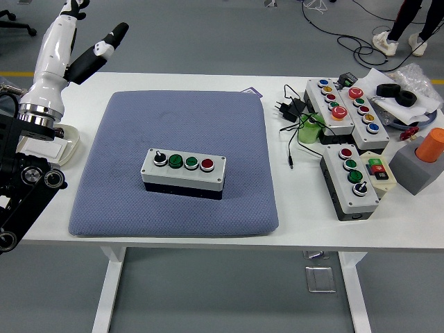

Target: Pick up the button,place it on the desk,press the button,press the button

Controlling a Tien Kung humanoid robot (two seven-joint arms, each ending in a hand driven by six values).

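Note:
A grey button box (184, 173) with a black knob, two green buttons and a red button lies on the blue-grey cushion (173, 125) in the middle of the table. My left hand (76, 35), white with black fingertips, is raised high at the upper left, well away from the box, fingers spread and holding nothing. The right arm is out of view.
Several other button boxes (350, 179) (341, 104), cables with a plug (295, 107), black tape rolls (397, 94) and an orange cylinder on a grey block (422, 163) crowd the right side. A tray (43, 147) sits at the left edge. A person's legs (409, 21) show at top right.

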